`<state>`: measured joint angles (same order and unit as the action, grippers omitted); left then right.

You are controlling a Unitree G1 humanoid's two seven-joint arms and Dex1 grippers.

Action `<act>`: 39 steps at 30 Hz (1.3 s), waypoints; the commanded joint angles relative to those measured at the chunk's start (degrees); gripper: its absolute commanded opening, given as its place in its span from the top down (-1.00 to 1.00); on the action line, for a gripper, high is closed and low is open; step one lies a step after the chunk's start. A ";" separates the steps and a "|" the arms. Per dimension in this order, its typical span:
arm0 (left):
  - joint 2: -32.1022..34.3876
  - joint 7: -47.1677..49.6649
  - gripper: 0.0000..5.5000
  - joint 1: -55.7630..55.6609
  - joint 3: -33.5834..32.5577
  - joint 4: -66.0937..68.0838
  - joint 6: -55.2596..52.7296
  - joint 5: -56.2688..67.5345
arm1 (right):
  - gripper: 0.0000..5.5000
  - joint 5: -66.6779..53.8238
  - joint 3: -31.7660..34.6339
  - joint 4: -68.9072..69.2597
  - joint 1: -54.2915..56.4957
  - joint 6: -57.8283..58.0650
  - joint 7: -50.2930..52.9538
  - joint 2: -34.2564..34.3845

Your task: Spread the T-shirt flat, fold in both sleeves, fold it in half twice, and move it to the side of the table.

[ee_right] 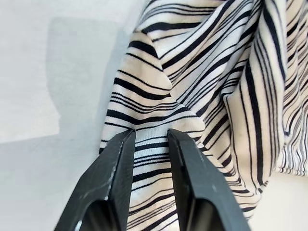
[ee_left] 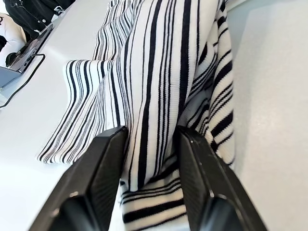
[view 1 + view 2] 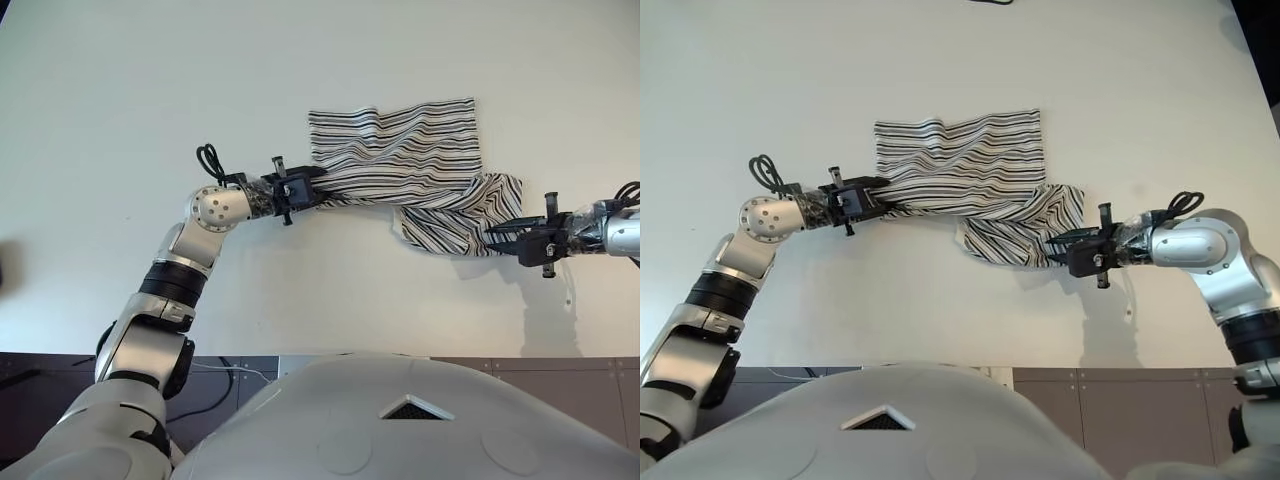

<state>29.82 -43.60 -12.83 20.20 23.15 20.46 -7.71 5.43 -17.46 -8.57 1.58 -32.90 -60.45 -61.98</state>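
**Item 1: T-shirt (image 3: 400, 150).** Black-and-white striped knit.
- Location: on the desk (image 3: 150, 80), around its middle and well apart from the near edge.
- Condition: not flat.
  - The part toward the far edge lies as a rough rectangle, rippled with several ridges.
  - Along its near side the cloth is gathered into a bunched band that runs across from the left-hand end.
  - At the right-hand end a loose flap juts toward the near edge, folded over itself.

**Item 2: left claw (image 3: 318, 182).**
- Location: at the left-hand end of the gathered band, low over the desk, with the arm reaching in from the left edge side.
- State: clenched on the T-shirt. In the left wrist view the two black fingers (image 2: 98, 178) stand on either side of a thick fold of striped cloth, which fills the space between them.

**Item 3: right claw (image 3: 1055, 242).**
- Location: at the right-hand flap, on its side nearest the right edge of the desk, with the arm coming in from that side.
- State: partly open over the T-shirt, not holding it. In the right wrist view a hemmed edge of the cloth passes between the black fingers (image 1: 118, 173), which sit a little apart with fabric loose between them.

**Item 4: desk.** Plain white top; carries the T-shirt.
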 commanded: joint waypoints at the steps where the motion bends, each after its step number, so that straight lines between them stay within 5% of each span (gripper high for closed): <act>1: 1.63 -3.12 0.32 4.51 0.04 -2.40 -4.54 1.00 | 0.55 -7.99 3.26 10.03 -3.92 6.68 -1.49 -0.75; 11: 1.36 -3.63 0.32 5.59 0.14 -5.59 -7.32 1.44 | 0.55 -5.96 2.40 26.55 -13.92 15.59 3.77 5.08; 25: 1.66 -4.96 0.32 5.31 0.00 -6.07 -7.73 1.52 | 0.55 1.97 0.02 23.61 -14.22 12.33 11.35 13.15; 31: 1.65 -5.04 0.30 5.25 -0.11 -6.06 -7.86 1.39 | 0.25 1.57 0.42 23.79 -12.89 12.69 11.37 13.39; 39: 1.87 -5.73 0.30 4.73 -0.02 -5.78 -7.78 1.34 | 0.25 7.90 -0.95 18.25 -13.03 11.62 12.65 13.32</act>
<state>30.41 -47.50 -9.16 18.89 15.87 14.04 -4.78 11.08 -17.70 11.86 -11.77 -21.76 -47.63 -48.44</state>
